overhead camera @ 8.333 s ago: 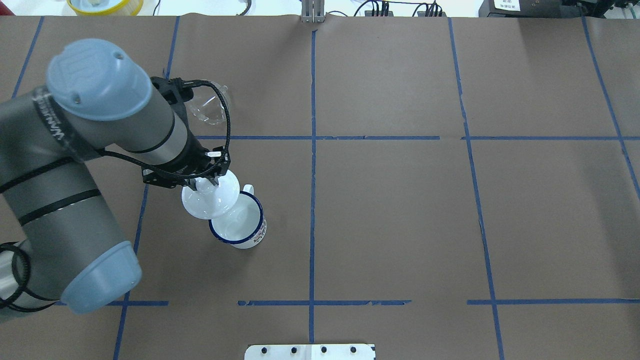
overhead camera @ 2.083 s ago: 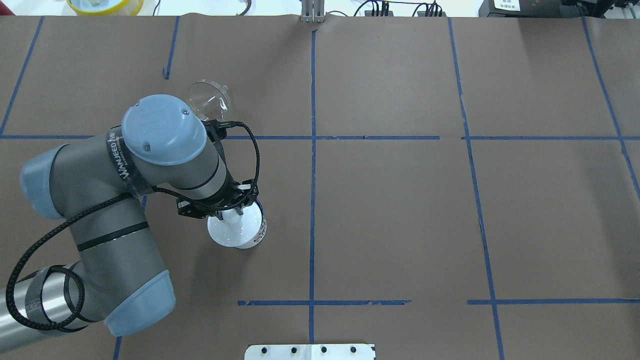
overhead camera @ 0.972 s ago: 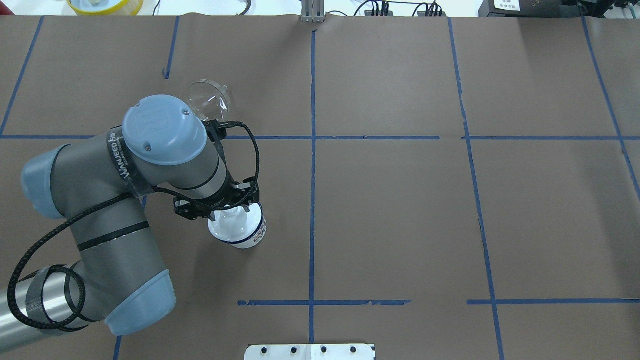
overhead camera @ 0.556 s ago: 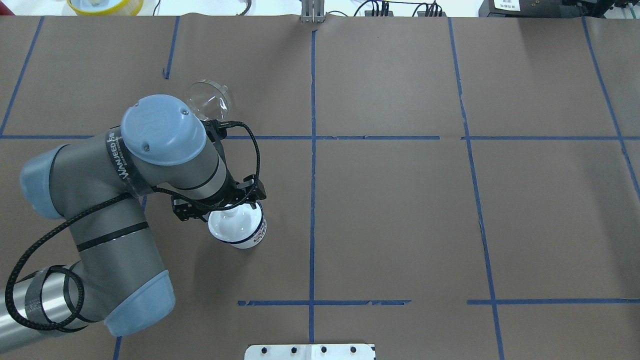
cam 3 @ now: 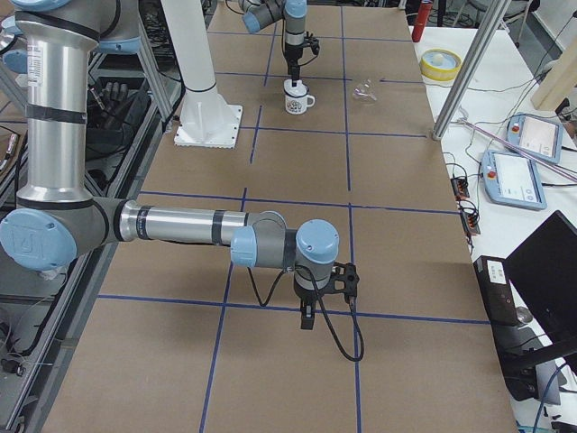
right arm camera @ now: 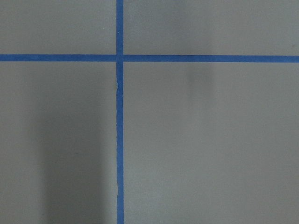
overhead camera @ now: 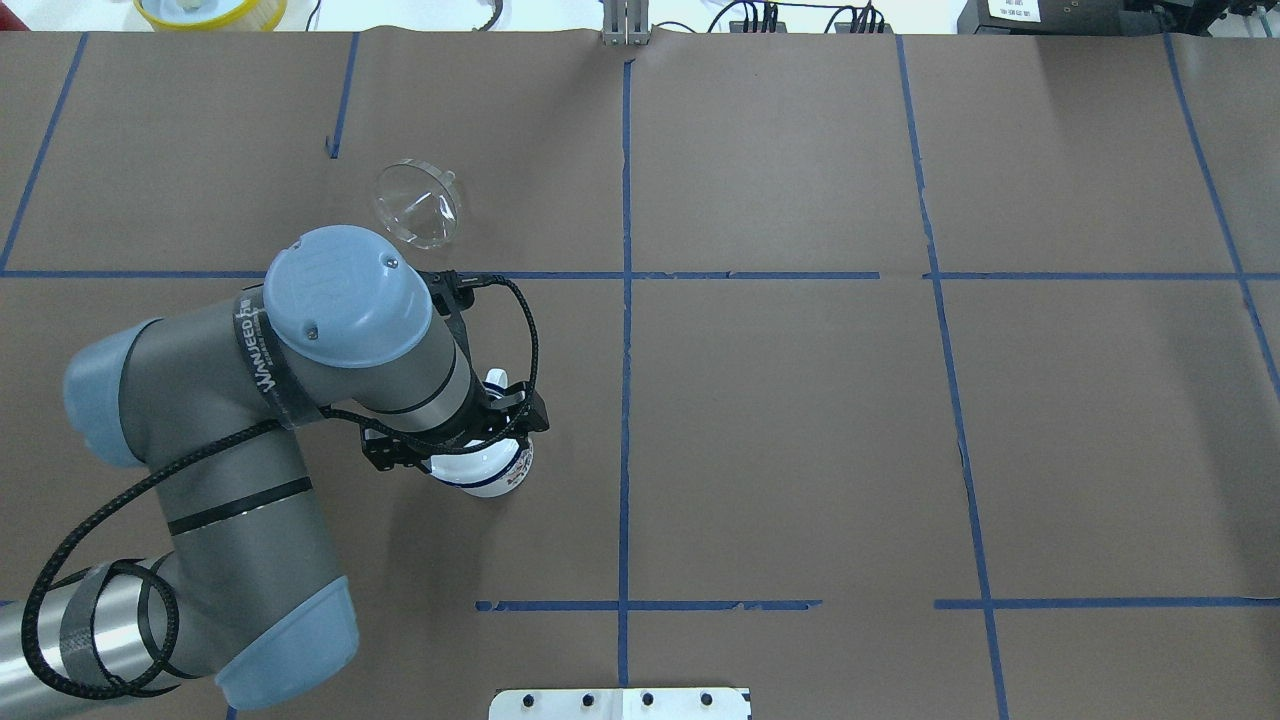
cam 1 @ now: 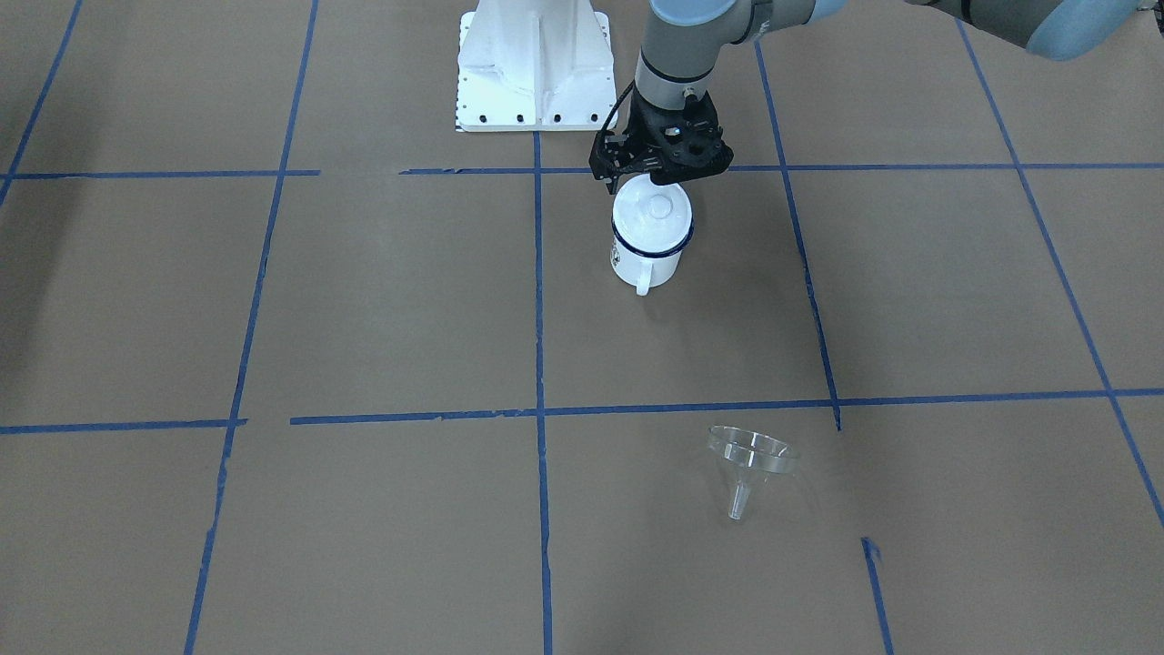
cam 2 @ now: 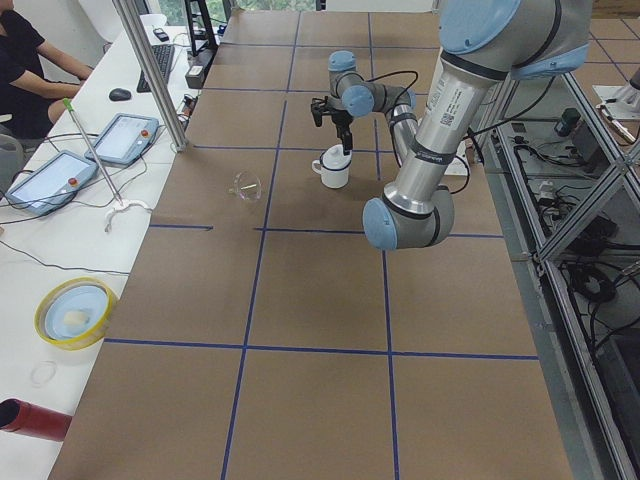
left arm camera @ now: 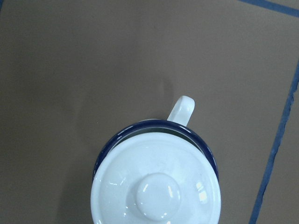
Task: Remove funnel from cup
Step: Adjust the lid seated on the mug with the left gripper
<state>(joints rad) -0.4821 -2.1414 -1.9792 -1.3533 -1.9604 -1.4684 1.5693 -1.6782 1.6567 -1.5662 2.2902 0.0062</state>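
The clear funnel (overhead camera: 417,203) lies on the brown table, well apart from the cup; it also shows in the front view (cam 1: 750,459). The cup (cam 1: 647,256) is a white mug with a dark blue rim (left arm camera: 154,124), standing upright with its handle (left arm camera: 181,109) pointing away from the robot. A white round lid with a knob (left arm camera: 156,189) sits on it. My left gripper (cam 1: 657,178) hovers just above the lid, open and empty; in the overhead view (overhead camera: 462,450) it covers most of the mug. My right gripper (cam 3: 306,317) points down over bare table far away; it is open and empty.
The white robot base plate (cam 1: 532,64) stands behind the mug. A yellow-rimmed bowl (overhead camera: 210,10) sits beyond the table's far edge. Blue tape lines (overhead camera: 625,300) cross the brown table cover. A bench with tablets (cam 2: 60,180) and a seated person flank the far side.
My left gripper lowered the white lid onto the mug, let go of its knob and drew back toward the robot. The funnel has stayed where it lies.
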